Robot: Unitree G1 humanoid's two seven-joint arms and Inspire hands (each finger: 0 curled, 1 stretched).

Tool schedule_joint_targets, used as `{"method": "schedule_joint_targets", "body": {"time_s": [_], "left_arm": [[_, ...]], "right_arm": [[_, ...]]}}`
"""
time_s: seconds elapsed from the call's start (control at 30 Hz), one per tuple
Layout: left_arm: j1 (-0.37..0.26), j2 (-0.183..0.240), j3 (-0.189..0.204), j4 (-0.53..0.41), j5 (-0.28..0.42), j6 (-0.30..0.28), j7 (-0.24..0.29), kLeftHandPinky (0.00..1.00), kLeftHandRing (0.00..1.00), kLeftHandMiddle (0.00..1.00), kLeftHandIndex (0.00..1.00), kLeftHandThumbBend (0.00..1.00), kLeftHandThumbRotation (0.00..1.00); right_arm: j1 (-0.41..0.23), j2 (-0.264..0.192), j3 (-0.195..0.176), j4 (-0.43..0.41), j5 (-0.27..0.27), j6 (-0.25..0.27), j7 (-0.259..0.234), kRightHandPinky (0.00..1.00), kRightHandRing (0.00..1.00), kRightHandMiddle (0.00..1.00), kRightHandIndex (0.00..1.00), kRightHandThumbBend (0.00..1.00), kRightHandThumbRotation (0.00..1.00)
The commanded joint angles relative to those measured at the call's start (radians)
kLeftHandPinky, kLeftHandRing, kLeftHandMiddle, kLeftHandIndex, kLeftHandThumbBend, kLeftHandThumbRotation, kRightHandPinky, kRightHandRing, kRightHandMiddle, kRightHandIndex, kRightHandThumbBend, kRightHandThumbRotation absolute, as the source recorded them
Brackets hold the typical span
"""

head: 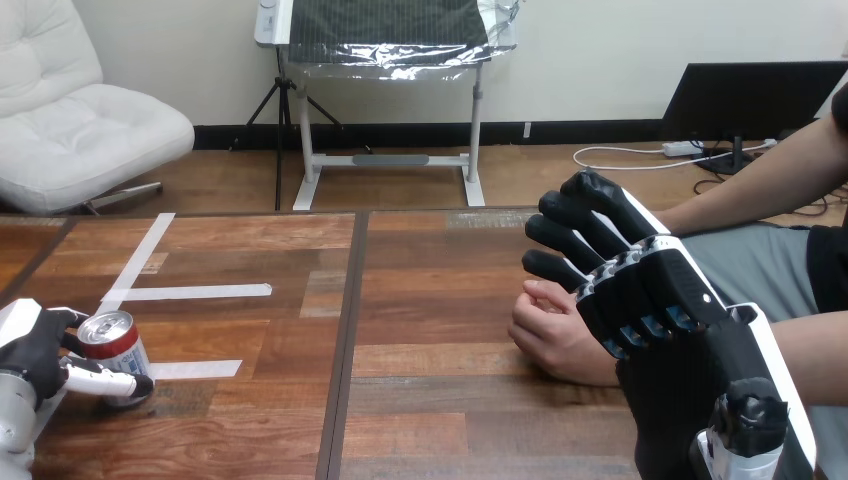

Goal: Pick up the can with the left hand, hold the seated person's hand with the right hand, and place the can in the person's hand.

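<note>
Standing on the bench at the lower left of the frame, the can has the left robot hand still open round it. At the right, the right robot hand is over the person's hand, its fingers nearly straight and holding nothing.

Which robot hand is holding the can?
Neither yet; the left hand is round the can but has not closed on it; the right hand is open, near the person's hand.
</note>
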Motion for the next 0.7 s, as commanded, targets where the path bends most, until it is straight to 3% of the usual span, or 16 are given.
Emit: {"method": "schedule_joint_targets", "body": {"time_s": [0.0,0.67], "left_arm": [[-0.067,-0.007,0.017,-0.017,0.004,-0.019,0.029,0.61,0.7,0.75,0.76,0.85,0.18],[-0.066,-0.018,0.031,-0.002,-0.024,-0.052,0.064,0.57,0.67,0.72,0.73,0.86,0.15]], "right_arm": [[-0.028,0.009,0.001,-0.054,-0.004,-0.015,-0.005,0.83,0.86,0.87,0.87,0.96,0.87],[-0.025,0.004,0.002,-0.061,-0.005,-0.009,-0.01,0.83,0.87,0.88,0.88,0.97,0.86]]}}
